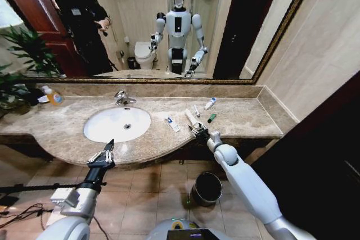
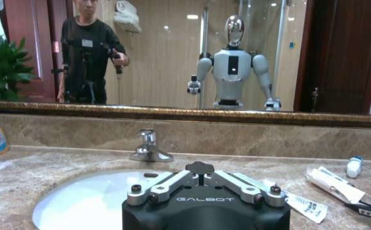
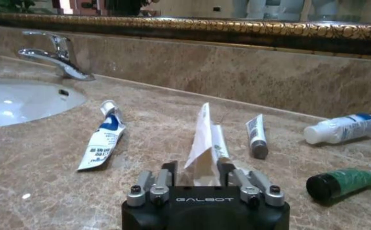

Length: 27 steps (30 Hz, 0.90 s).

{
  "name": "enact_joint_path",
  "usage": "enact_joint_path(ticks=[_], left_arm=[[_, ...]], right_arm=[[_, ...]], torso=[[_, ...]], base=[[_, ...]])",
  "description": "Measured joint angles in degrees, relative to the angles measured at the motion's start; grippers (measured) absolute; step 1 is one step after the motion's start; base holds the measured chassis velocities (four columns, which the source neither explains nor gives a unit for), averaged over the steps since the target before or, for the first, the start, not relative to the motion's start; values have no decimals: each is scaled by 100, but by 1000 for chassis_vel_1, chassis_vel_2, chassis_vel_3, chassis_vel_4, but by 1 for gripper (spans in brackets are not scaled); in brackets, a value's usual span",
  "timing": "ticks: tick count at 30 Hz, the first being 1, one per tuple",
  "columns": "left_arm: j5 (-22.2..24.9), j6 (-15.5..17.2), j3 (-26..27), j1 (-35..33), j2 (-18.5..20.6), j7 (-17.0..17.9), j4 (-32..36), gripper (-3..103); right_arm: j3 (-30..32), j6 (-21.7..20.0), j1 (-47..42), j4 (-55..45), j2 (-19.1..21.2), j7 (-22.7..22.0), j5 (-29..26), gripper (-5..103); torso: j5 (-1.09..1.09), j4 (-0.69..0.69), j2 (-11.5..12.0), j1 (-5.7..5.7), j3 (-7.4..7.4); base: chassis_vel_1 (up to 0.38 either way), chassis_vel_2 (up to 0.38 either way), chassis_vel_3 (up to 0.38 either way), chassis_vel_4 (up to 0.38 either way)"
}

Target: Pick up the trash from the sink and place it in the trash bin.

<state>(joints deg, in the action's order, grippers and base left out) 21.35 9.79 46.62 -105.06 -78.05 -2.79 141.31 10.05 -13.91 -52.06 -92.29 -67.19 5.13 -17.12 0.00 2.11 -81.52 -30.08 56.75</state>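
Note:
The trash lies on the marble counter to the right of the sink, not in the basin. It includes a white-and-blue tube, a white sachet, a small grey-white tube, a small white bottle and a dark green tube. My right gripper is closing on the near end of the sachet, which stands tilted up from the counter. It sits at the counter's front. The left gripper hovers shut at the front edge before the basin. The trash bin stands on the floor below.
A chrome tap stands behind the basin, and a yellow-orange soap bottle at the far left near a plant. A gold-framed mirror and the side wall bound the counter. Cables lie on the floor.

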Motion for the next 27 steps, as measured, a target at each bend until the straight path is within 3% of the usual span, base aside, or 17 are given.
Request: enact_joint_path(ticks=[1, 3, 4, 5, 6, 8, 9, 12, 13, 27], left_arm=[[0, 0, 0, 0, 0, 0, 0, 0], [0, 0, 0, 0, 0, 0, 0, 0], [0, 0, 0, 0, 0, 0, 0, 0], [0, 0, 0, 0, 0, 0, 0, 0], [0, 0, 0, 0, 0, 0, 0, 0], [0, 0, 0, 0, 0, 0, 0, 0], [0, 0, 0, 0, 0, 0, 0, 0], [0, 0, 0, 0, 0, 0, 0, 0], [0, 0, 0, 0, 0, 0, 0, 0], [0, 0, 0, 0, 0, 0, 0, 0]], right_arm=[[-4, 2, 1, -3, -13, -41, 1, 37], [-4, 4, 3, -5, -23, -66, 1, 37], [-3, 5, 3, -7, -41, -87, 2, 27], [-2, 6, 3, -10, -54, -102, 2, 27], [0, 8, 1, -16, -65, -120, 3, 16], [2, 9, -9, -26, -76, -137, 3, 16], [5, 9, -16, -36, -81, -143, 4, 6], [16, 10, -36, -72, -92, -159, 4, 6], [31, 10, -61, -128, -101, -187, 4, 0], [490, -5, -636, -1247, 110, -463, -226, 0]], torso=[[0, 0, 0, 0, 0], [0, 0, 0, 0, 0], [0, 0, 0, 0, 0], [0, 0, 0, 0, 0], [0, 0, 0, 0, 0], [0, 0, 0, 0, 0], [0, 0, 0, 0, 0], [0, 0, 0, 0, 0], [0, 0, 0, 0, 0], [1, 1, 0, 0, 0]], base=[[0, 0, 0, 0], [0, 0, 0, 0], [0, 0, 0, 0], [0, 0, 0, 0], [0, 0, 0, 0], [0, 0, 0, 0], [0, 0, 0, 0], [0, 0, 0, 0], [0, 0, 0, 0], [0, 0, 0, 0]])
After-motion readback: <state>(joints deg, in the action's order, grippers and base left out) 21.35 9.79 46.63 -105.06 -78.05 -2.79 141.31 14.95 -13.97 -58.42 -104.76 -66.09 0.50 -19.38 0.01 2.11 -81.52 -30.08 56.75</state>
